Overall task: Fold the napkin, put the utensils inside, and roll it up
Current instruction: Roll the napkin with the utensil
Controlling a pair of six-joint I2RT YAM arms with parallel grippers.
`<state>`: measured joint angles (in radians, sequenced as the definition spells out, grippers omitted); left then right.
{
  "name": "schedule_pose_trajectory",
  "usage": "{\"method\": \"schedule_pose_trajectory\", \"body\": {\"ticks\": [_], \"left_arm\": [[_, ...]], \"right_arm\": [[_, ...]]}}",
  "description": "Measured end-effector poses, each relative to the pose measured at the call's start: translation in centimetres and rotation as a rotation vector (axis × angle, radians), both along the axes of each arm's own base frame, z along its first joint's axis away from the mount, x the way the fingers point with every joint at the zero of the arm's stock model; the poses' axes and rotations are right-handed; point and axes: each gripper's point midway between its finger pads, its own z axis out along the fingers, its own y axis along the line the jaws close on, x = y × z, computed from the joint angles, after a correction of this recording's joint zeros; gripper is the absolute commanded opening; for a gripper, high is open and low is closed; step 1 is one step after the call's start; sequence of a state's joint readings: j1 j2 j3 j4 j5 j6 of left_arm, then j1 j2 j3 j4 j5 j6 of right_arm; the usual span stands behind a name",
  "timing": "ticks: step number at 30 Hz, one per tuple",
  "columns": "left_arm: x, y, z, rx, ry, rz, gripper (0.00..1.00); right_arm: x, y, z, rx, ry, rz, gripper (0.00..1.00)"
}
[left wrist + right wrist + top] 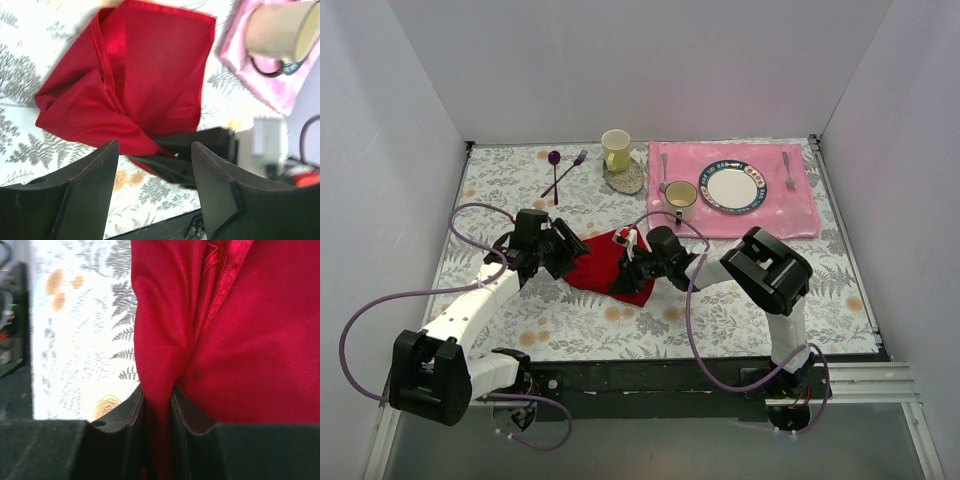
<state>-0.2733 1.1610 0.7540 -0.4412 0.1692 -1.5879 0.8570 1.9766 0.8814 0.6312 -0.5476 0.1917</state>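
- The napkin (602,276) lies bunched and partly folded at the middle of the table (510,185), with both arms reaching in over it. The pink placemat (790,215) sits close by at about 2 o'clock from it.
- The right gripper (157,391) has its jaws pinched nearly together on a raised ridge of the red cloth. Its wrist view shows the fabric running down between the two pads. This grip seems meant to anchor or lift one layer so the fold can be shaped.
- The left gripper (155,147) sits at the cloth's 9 o'clock side with its jaws standing well apart and gripping nothing. A loose corner of the fold lies just ahead of its fingertips, so it looks ready to take a new hold there.
- The cloth is creased unevenly, with a hem doubled over at 11 o'clock in the left wrist view. The fold probably needs tidying.
- No dark-handled fork shows on or beside the cloth, so placing and rolling are not yet done.
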Motion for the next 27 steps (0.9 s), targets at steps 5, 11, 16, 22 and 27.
{"method": "schedule_pose_trajectory", "body": {"ticks": [5, 11, 16, 22, 27], "left_arm": [[-3.1, -0.1, -3.9, -0.012, 0.113, -0.033, 0.55], [-4.5, -0.9, -5.0, -0.024, 0.123, -0.114, 0.50], [-4.3, -1.4, -4.9, -0.005, 0.086, -0.173, 0.45], [-4.4, -1.7, -5.5, -0.018, 0.126, -0.167, 0.37], [-3.3, -2.3, -5.8, -0.042, 0.110, -0.155, 0.28]], "right_arm": [[-0.4, 0.1, -0.1, 0.081, 0.148, 0.084, 0.05], [-1.7, -0.4, -0.1, 0.126, 0.296, 0.154, 0.05], [-2.0, -0.6, 0.0, 0.129, 0.353, 0.174, 0.06], [-1.9, -0.6, 0.0, 0.104, 0.385, 0.173, 0.07], [-1.9, -0.6, -0.1, 0.088, 0.387, 0.177, 0.08]]}}
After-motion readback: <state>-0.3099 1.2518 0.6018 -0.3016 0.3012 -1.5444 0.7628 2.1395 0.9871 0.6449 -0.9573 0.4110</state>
